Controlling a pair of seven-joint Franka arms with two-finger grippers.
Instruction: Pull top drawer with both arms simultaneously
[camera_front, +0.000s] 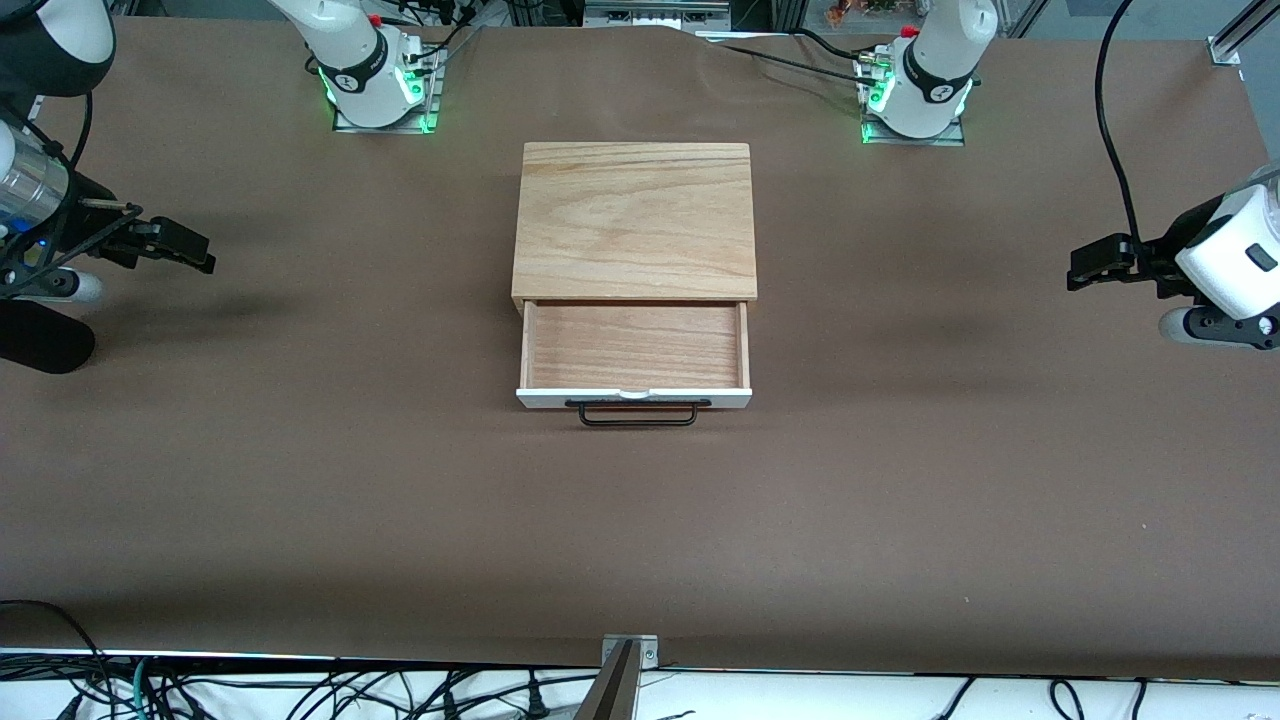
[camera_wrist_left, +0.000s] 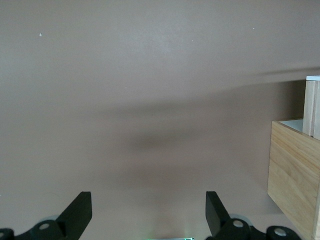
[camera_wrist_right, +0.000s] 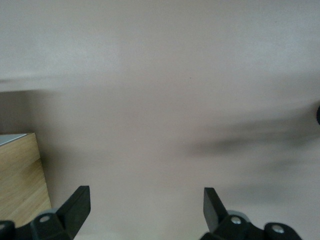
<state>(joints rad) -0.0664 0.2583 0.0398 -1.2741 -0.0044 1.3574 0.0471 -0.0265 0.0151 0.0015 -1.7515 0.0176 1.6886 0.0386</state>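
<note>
— Jaws first: how did they stand?

— Both pairs were spread wide and held nothing. The left gripper (camera_front: 1078, 268) hung over bare desk (camera_front: 900, 480) toward the left arm's end, well apart from the box (camera_front: 634, 215). The right gripper (camera_front: 200, 252) hung over bare desk toward the right arm's end, just as far off.

— And close up?

— In the left wrist view the left gripper (camera_wrist_left: 149, 212) showed two black fingers (camera_wrist_left: 77, 212) with brown desk (camera_wrist_left: 150, 75) between them and a wooden corner of the box (camera_wrist_left: 292, 190) at the edge. The right wrist view was much the same: the right gripper (camera_wrist_right: 147, 210) with parted fingers (camera_wrist_right: 212, 207), desk (camera_wrist_right: 160, 75) in the gap and a bit of box (camera_wrist_right: 20, 175) to one side.

— Where was the drawer?

— The drawer (camera_front: 634, 345) stood pulled out of the box toward the front camera, mid-desk between the two arms. Its light wood tray lay bare, with nothing in it. The white front panel (camera_front: 560, 398) was the part nearest the camera, and the black wire handle (camera_front: 637, 412) stuck out from it.

— Was anything touching it?

— No. Neither gripper was near the handle or the panel.

— And the arms themselves?

— The left arm (camera_front: 1235, 255) and the right arm (camera_front: 30, 180) each curved out past the desk's ends. Their bases glowed green.
</note>
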